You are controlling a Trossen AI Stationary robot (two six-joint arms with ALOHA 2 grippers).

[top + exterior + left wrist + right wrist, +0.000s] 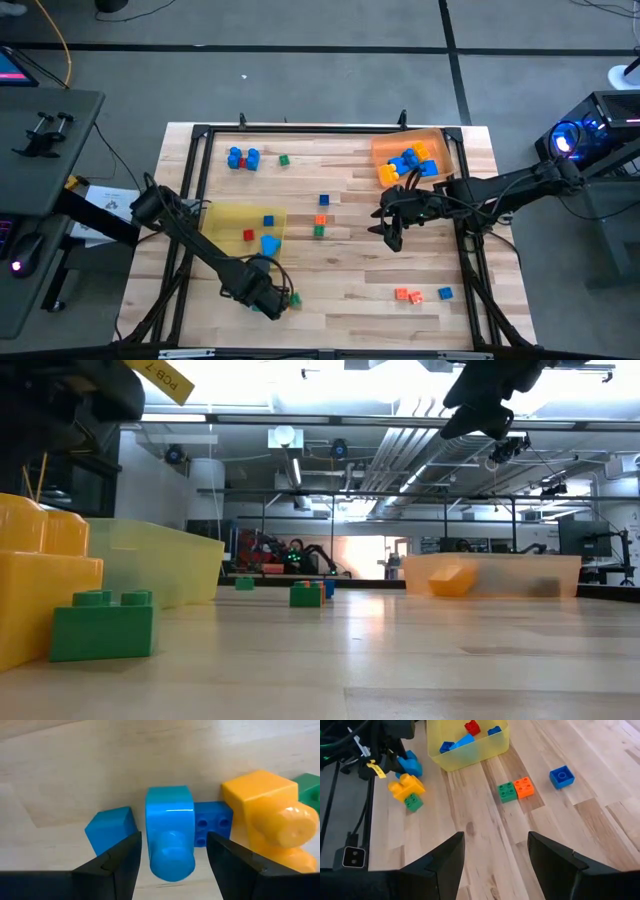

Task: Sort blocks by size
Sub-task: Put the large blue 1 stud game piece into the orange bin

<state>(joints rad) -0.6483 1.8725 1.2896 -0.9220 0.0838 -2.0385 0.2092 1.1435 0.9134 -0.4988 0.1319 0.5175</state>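
- Blocks lie scattered: small ones in the yellow tray (240,215), big ones in the orange tray (385,148), evidently sorted by size.
- Light-blue block (170,837) sits between the left gripper's (172,857) spread fingers, seemingly for pickup.
- Right gripper (495,855) hangs open, empty, mid-table.

**Two trays, one table, and toy blocks in five colours**

On the one table (350,270) there are two trays, a yellow tray (225,212) and an orange tray (440,140). The yellow tray holds at least three blocks (268,220): one red and two blue. The orange tray holds a heap of blue and yellow ones (410,160), too jumbled to count. Mid-table lie three singles: one blue (324,201), one orange (321,219) and one green (319,231). At the far left is a blue cluster (243,158) of unclear number, plus one green (284,159). At the near right are two orange (408,295) and one blue (444,293). The near-left group has five: three blue (170,830), one yellow (265,815) and one green (310,790).
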